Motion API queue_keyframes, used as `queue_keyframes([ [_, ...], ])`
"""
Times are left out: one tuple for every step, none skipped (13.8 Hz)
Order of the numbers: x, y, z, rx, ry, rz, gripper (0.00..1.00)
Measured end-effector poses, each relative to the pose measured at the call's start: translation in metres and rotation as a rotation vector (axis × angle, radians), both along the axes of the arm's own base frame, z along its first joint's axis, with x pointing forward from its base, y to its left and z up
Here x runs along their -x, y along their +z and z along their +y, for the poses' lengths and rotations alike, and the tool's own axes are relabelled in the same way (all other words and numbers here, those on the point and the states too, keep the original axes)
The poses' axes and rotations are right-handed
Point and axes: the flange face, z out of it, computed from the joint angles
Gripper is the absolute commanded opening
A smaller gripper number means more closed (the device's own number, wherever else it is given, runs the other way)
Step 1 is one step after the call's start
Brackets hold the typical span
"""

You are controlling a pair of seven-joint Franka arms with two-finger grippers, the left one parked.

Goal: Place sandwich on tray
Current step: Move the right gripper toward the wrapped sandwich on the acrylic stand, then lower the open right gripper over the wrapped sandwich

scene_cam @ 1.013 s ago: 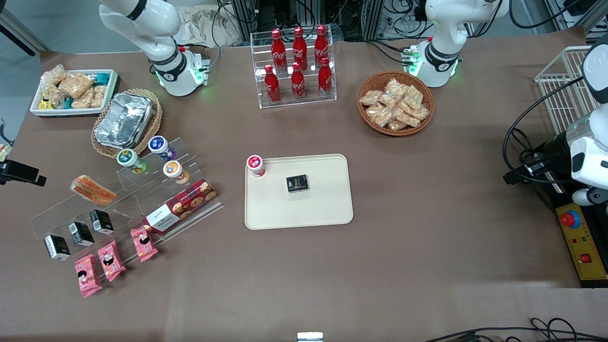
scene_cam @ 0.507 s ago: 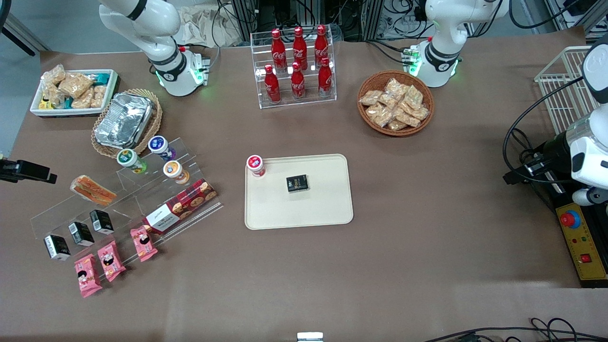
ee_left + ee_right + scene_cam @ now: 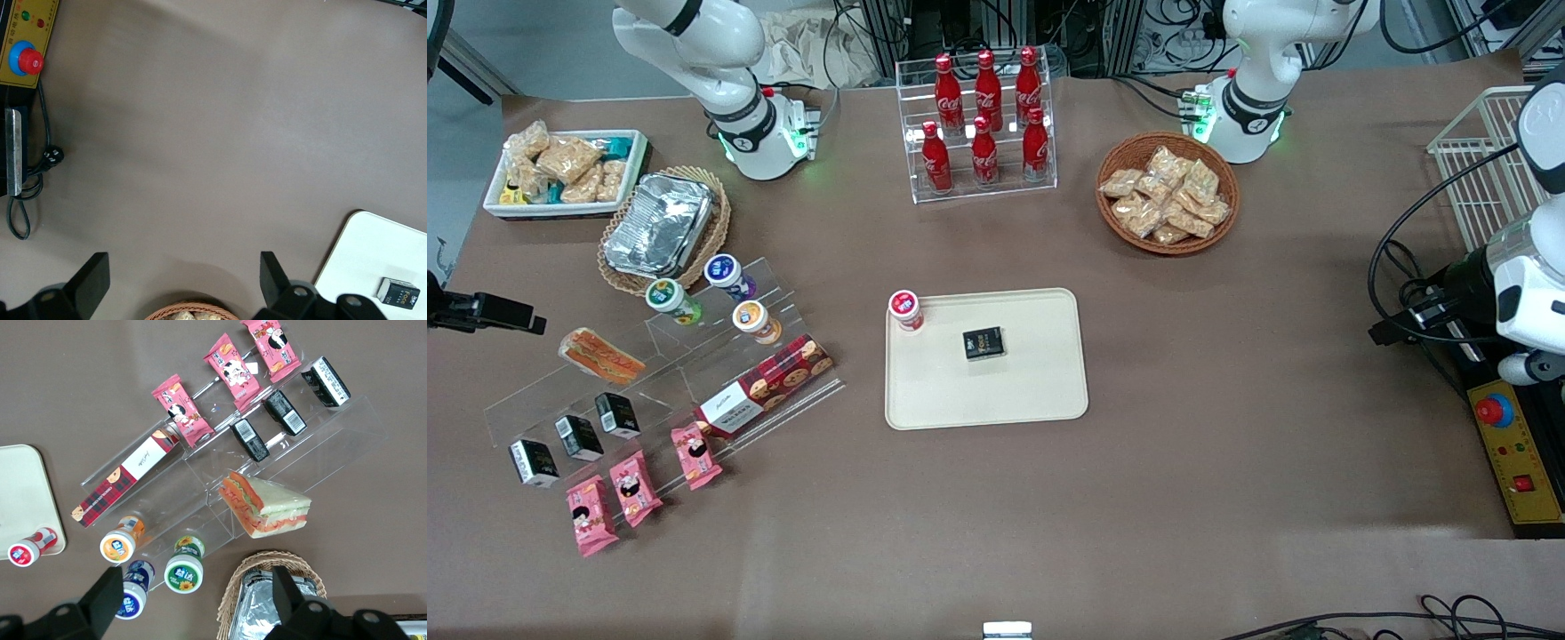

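The sandwich (image 3: pixel 600 356), a clear-wrapped wedge with orange and green filling, lies on the upper step of a clear acrylic stand (image 3: pixel 694 373) toward the working arm's end of the table. It also shows in the right wrist view (image 3: pixel 267 507). The cream tray (image 3: pixel 987 396) lies mid-table; its corner shows in the right wrist view (image 3: pixel 17 487). My right gripper (image 3: pixel 489 311) hangs above the table edge beside the stand, apart from the sandwich. In the right wrist view the gripper (image 3: pixel 198 600) is open and empty, high above the small tubs and foil container.
The stand also holds black boxes (image 3: pixel 578 436), pink packets (image 3: pixel 636 484), a cookie box (image 3: pixel 765 387) and small tubs (image 3: pixel 671 298). A foil container in a wicker basket (image 3: pixel 660 227) and a white snack bin (image 3: pixel 565 173) stand nearby. The tray carries a red-lidded tub (image 3: pixel 905 309) and a black box (image 3: pixel 983 343).
My right gripper has come further in over the table edge toward the stand. Nothing on the table has moved.
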Motion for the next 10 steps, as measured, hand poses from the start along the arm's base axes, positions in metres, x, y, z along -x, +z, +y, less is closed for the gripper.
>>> queue_keyframes([
  [0.005,-0.002,0.001,0.004,-0.002,-0.024,0.99],
  [0.013,-0.006,0.002,0.009,-0.003,-0.049,0.99],
  [0.022,-0.011,0.003,0.012,-0.005,-0.067,0.99],
  [0.032,-0.016,0.005,0.015,-0.007,-0.084,0.99],
  [0.041,-0.021,0.006,0.019,-0.008,-0.102,0.99],
  [0.049,-0.025,0.007,0.022,-0.010,-0.119,0.99],
  [0.056,-0.031,0.008,0.024,-0.011,-0.132,0.99],
  [0.061,-0.036,0.009,0.026,-0.012,-0.139,0.99],
  [0.064,-0.040,0.008,0.026,-0.014,-0.140,0.99],
  [0.065,-0.043,0.008,0.026,-0.017,-0.136,0.99],
])
